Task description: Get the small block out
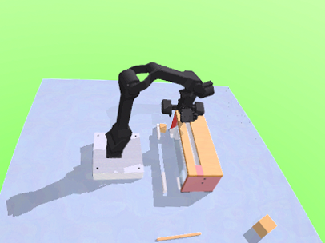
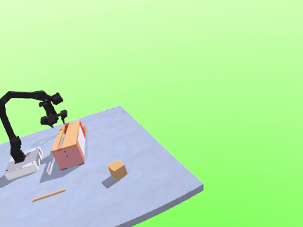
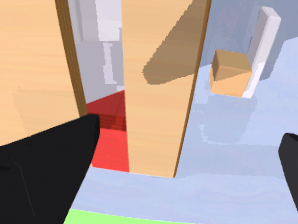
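Observation:
A small orange block (image 1: 162, 128) (image 3: 230, 72) rests on the table outside the box, in front of its clear side and against a short white bar (image 1: 158, 132) (image 3: 263, 47). The box (image 1: 208, 151) (image 2: 73, 134) (image 3: 155, 115) stands upright, with a wooden top, a long slot, a pink near end and red parts at the far end. My gripper (image 1: 183, 114) (image 2: 58, 125) (image 3: 192, 134) is open and empty above the box's far end. In the wrist view its fingertips straddle the top's front edge, and the block lies beyond them toward the upper right. The shelf is mostly hidden.
A larger orange cube (image 1: 265, 225) (image 2: 117, 170) and a thin orange stick (image 1: 178, 237) (image 2: 49, 195) lie on the near part of the table. Another white bar (image 1: 164, 183) (image 2: 50, 167) stands before the box. A small orange piece (image 2: 84, 129) shows behind the box.

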